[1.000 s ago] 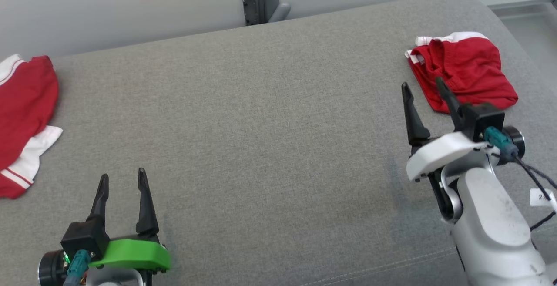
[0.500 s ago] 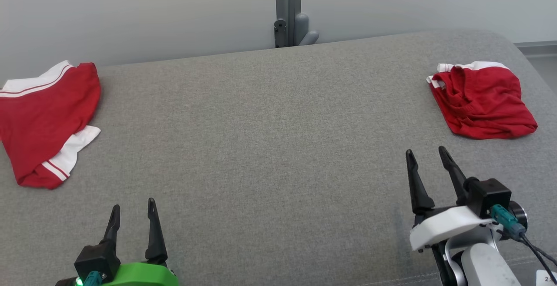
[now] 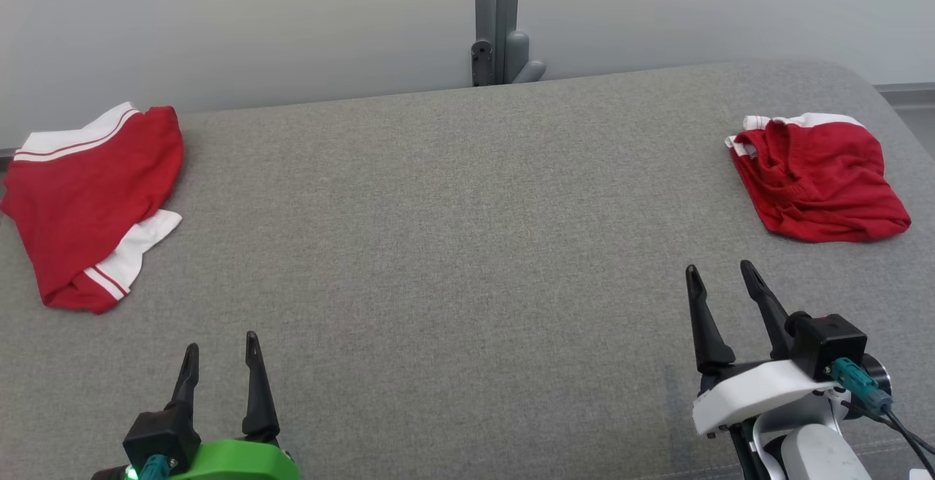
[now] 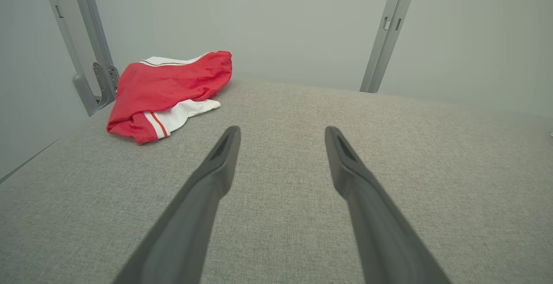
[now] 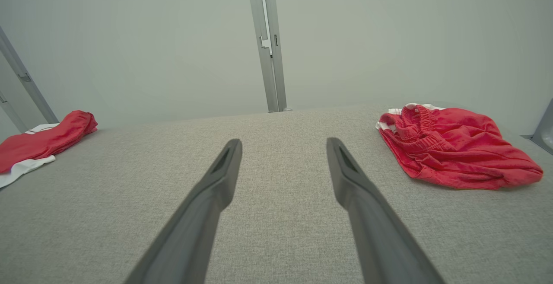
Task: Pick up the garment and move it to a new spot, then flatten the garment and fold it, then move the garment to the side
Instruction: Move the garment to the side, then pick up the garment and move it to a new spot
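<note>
Two garments lie on the grey pad [image 3: 453,246], both red with white trim. The left garment [image 3: 88,195] is at the left edge of the head view. It is loosely folded over, with a white striped band along its top and a white panel poking out at its lower right. The right garment [image 3: 818,180] is at the upper right of that view. It is more crumpled, with a sliver of white along its far edge. The two are well apart, with bare pad between them.

There are two grippers, each with two dark fingers. The left gripper [image 3: 221,343] (green at its base) is at the lower left of the head view, its fingers spread with nothing between them. The left garment lies above it and to the left in the frame, not touching. The right gripper [image 3: 719,268] (white at its base) is at the lower right, its fingers also apart and empty. It is near the right garment, below it in the frame, with a strip of pad between.

One grey post [image 3: 497,20] stands at top centre, behind the pad's far edge, against a pale wall [image 3: 219,27].
</note>
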Robot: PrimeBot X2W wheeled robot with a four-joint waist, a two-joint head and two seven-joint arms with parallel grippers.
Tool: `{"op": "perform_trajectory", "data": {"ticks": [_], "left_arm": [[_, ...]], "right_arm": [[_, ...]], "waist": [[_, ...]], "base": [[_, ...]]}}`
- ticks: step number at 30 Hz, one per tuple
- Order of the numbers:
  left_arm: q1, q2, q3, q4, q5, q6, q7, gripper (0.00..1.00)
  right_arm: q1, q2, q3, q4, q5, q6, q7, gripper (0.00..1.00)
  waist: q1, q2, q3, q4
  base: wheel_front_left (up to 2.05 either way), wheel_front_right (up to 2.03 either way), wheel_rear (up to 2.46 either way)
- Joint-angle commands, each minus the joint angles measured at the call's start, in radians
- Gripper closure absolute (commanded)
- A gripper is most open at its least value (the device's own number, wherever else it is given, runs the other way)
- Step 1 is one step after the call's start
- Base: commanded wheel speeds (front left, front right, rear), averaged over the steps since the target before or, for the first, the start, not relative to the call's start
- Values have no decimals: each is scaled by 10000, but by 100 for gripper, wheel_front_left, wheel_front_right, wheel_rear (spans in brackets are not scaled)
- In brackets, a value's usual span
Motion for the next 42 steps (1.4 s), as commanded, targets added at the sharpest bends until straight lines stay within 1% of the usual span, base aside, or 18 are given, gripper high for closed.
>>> {"op": "perform_trajectory", "data": {"ticks": [1, 17, 22, 25, 27, 35, 36, 39, 42], "left_arm": [[-18, 1, 35, -23, 26, -37, 1, 0], [18, -42, 96, -95, 175, -152, 1, 0], [-102, -47, 81, -120, 215, -133, 1, 0], [-197, -47, 112, -118, 235, -164, 1, 0], [-217, -49, 106, -172, 257, -150, 1, 0], [-160, 2, 222, -293, 359, -211, 1, 0], [-160, 2, 222, -293, 359, -211, 1, 0], [-33, 29, 250, -339, 388, -218, 1, 0], [158, 79, 302, -393, 392, -207, 1, 0]], "right_arm": [[129, -11, -14, -53, 41, -18, 46, 0], [195, -10, 74, -168, -5, -18, 69, 0], [234, -6, 62, -231, 2, -16, 80, 0], [287, -11, 116, -290, 64, -16, 93, 0], [296, -9, 159, -327, 124, -16, 95, 0], [432, -11, 241, -404, 276, -16, 88, 0], [432, -11, 241, -404, 276, -16, 88, 0], [482, -9, 284, -392, 334, -17, 63, 0], [480, -11, 376, -334, 417, -17, 3, 0]], "waist": [[1, 95, 1, 8], [1, 95, 12, 60], [1, 95, 10, 399], [1, 95, -10, 856], [1, 95, -36, 1306], [1, 95, -163, 3649], [1, 95, -163, 3649], [1, 95, -206, 4459], [1, 95, -254, 5034]], "base": [[0, 0, 0], [0, 0, 0], [0, 0, 0], [0, 0, 0], [0, 0, 0], [0, 0, 0], [0, 0, 0], [0, 0, 0], [0, 0, 0]]}}
